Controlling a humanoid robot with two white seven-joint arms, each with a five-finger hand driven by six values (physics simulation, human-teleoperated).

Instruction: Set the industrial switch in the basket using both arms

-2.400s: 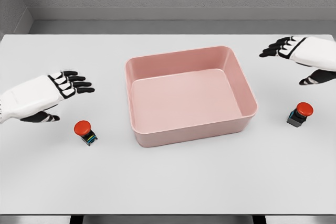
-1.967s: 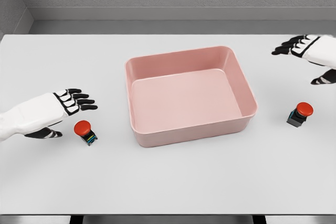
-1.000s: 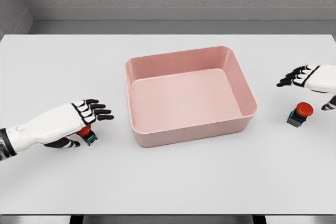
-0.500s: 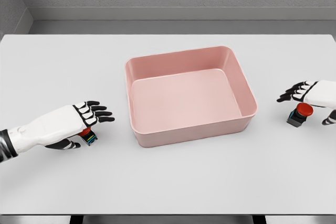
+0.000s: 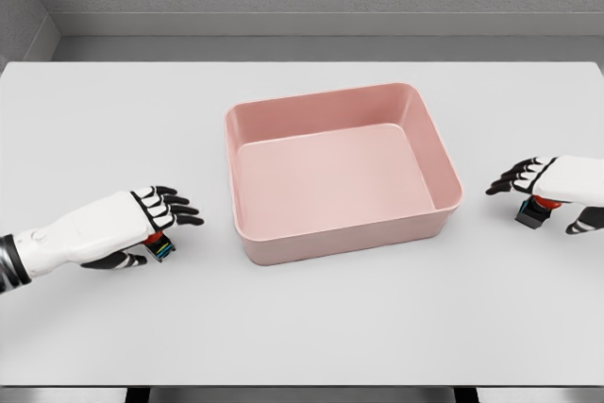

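White desk [image 5: 302, 327] with a pink basket [image 5: 247, 233] in the middle. Left hand [image 5: 123, 224] sits over the left industrial switch [image 5: 160, 250], right hand [image 5: 557, 186] over the right switch [image 5: 531, 213]. Fingers look spread on both, can't tell if anything's gripped yet.

No readable text, labels or numbers anywhere.

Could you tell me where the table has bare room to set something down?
The table is bare behind the pink basket and along the near edge. It is crowded beside the basket: the left hand and right hand each cover a switch there.
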